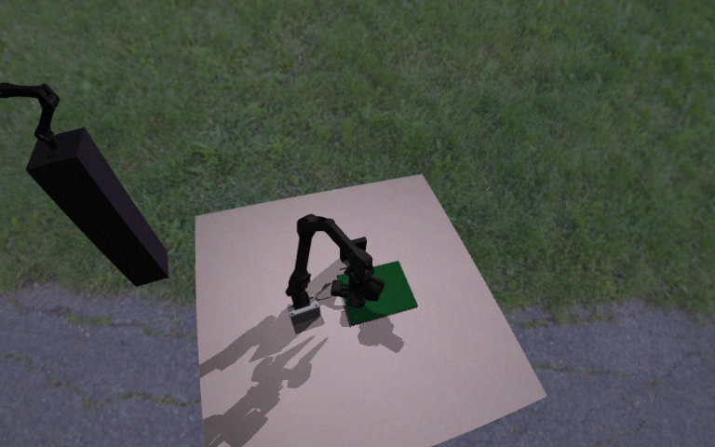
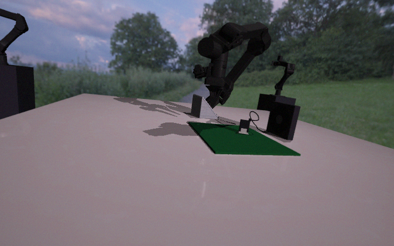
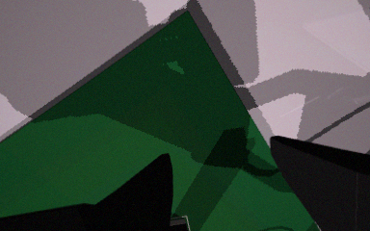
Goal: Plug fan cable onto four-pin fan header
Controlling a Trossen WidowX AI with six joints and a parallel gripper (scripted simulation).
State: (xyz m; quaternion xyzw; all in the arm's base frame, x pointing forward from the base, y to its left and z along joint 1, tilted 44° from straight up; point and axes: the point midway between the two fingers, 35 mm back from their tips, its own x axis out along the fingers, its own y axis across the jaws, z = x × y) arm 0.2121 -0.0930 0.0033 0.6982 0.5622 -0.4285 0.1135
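Observation:
The green board (image 1: 397, 287) (image 2: 247, 146) (image 3: 72, 173) lies flat on the table. In the exterior view the black plug (image 2: 244, 124) stands upright on the pale header (image 2: 243, 132). No gap shows between them, but exact depth is too small to tell. The cable (image 2: 254, 112) loops from the plug's top to the black fan (image 2: 283, 121) beside the board. My gripper (image 2: 217, 103) (image 3: 220, 153) is partly open with nothing between its fingers. It is off to the side of the plug, above the board's corner area, touching neither. Only the header's corner shows at the wrist view's bottom edge.
A grey-white wedge block (image 1: 304, 315) (image 2: 196, 106) stands by the arm's foot, near the board. A tall dark pedestal (image 1: 100, 210) with another arm is off the table at the left. Another small arm stands behind the fan. Arm shadows cross the table (image 1: 448, 363).

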